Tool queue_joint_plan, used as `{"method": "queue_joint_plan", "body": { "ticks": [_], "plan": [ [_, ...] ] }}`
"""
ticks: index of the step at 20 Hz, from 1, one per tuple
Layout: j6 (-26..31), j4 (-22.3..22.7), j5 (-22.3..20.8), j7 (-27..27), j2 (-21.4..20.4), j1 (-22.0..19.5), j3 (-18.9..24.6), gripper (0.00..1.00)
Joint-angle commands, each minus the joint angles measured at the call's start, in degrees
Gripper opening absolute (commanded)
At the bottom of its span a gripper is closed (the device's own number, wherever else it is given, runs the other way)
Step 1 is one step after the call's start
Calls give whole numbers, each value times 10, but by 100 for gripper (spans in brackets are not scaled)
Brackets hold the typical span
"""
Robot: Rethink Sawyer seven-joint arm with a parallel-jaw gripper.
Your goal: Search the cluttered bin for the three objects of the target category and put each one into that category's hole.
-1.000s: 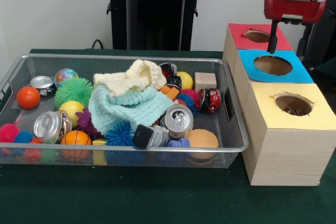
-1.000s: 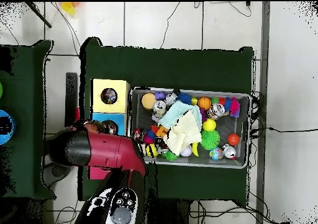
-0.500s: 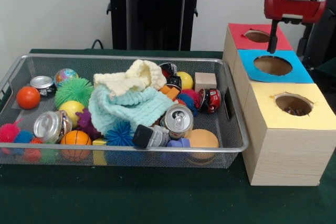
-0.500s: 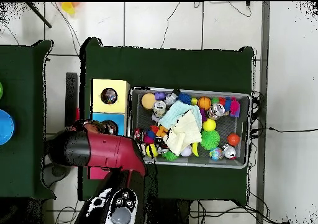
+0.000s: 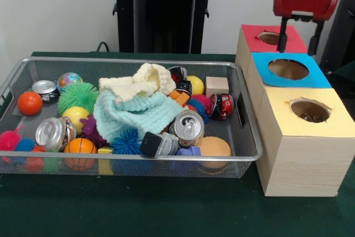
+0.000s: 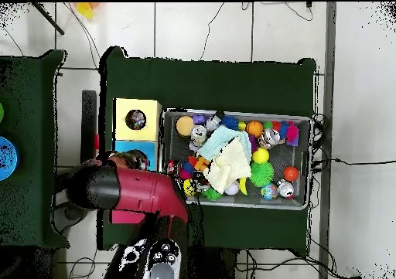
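My gripper point(image 5: 299, 36) hangs open and empty over the red-topped box point(image 5: 297, 41), its two dark fingers point(image 5: 283, 34) to the right of the round hole point(image 5: 270, 38). A blue-topped box point(image 5: 319, 76) and a yellow-topped box point(image 5: 338, 116) sit in front of it; something dark lies in the yellow box's hole. The wire bin point(image 5: 133, 60) to the left holds silver cans point(image 5: 188, 127), spiky and smooth balls, a mint cloth point(image 5: 141, 115), a cream cloth point(image 5: 141, 81) and a red toy car point(image 5: 223, 105). In the overhead view the red arm point(image 6: 131, 189) covers the red box.
The bin point(image 6: 312, 160) also holds a wooden block point(image 5: 216, 85), an orange ball point(image 5: 29, 102), a small basketball point(image 5: 80, 147) and a second can point(image 5: 54, 133). The bin's right wall stands close against the boxes. Green cloth covers the table in front.
The gripper has risen slightly and turned over the red box; both fingers show apart, as they did before. In the overhead view the arm shifted a little. The bin is unchanged.
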Motion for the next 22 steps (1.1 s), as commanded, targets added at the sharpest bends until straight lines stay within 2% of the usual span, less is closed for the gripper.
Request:
{"method": "queue_joint_plan", "body": {
  "ticks": [1, 5, 8, 11, 14, 18, 22],
  "plan": [
    [-41, 121, -20, 14, -52, -98, 75, 100],
    [-21, 140, -66, -56, -71, -158, 92, 100],
    [-25, 156, -99, -89, -83, -210, 116, 100],
    [-42, 175, -136, -113, -91, -274, 153, 100],
    [-41, 175, -179, -137, -83, -334, 190, 100],
    [-52, 164, -241, -141, -58, -402, 240, 100],
    [-76, 148, -295, -114, -19, -434, 266, 100]
  ]
}}
